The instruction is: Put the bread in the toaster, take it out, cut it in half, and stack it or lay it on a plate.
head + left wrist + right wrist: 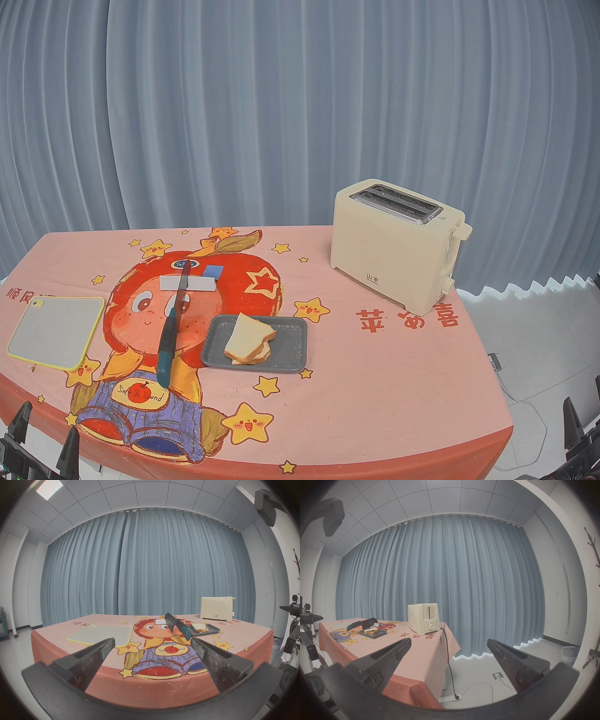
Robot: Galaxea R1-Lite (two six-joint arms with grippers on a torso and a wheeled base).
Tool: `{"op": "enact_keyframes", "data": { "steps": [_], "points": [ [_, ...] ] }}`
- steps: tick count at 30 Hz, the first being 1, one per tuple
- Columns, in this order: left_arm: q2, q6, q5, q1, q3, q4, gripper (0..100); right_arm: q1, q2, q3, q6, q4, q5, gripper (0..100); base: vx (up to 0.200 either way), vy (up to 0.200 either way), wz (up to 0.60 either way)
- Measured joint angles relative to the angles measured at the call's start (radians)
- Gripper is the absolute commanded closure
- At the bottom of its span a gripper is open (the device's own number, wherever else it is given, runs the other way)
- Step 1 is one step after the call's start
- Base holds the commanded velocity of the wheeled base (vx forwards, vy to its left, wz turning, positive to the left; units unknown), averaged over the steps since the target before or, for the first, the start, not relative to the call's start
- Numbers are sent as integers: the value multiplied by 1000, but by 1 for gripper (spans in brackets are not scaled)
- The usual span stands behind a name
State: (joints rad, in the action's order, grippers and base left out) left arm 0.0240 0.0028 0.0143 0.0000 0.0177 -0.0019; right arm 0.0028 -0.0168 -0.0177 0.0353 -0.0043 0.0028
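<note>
On grey tray (291,342), stacked bread slices (249,336), left hand (152,642) and right hand (449,642) released

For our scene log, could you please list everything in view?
Two-slot toaster: one, cream, table's far right.
Sliced bread: apparently two, white, stacked on the tray.
Rectangular tray: one, grey, table's middle.
Knife: one, dark blade, teal handle, left of tray, blade across a white block.
Cutting board: one, pale with yellow rim, table's left.
Cartoon tablecloth: one, pink, covering the table.
Curtain: one, blue-grey, behind the table.
Left gripper: one, black, open, before the table's near edge.
Right gripper: one, black, open, beside the table's right side.
</note>
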Motion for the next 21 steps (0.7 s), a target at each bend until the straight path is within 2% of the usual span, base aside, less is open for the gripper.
{"op": "enact_keyframes", "data": {
  "steps": [7, 21],
  "points": [
    [-2, -11, -9, 0, 0, 0, 0, 0, 0, 0, 0, 0, 0, 0, 0, 0, 0],
    [-3, -13, -15, 0, 0, -1, 0, 0, 0, 0, 0, 0, 0, 0, 0, 200, 0]
  ]
}}
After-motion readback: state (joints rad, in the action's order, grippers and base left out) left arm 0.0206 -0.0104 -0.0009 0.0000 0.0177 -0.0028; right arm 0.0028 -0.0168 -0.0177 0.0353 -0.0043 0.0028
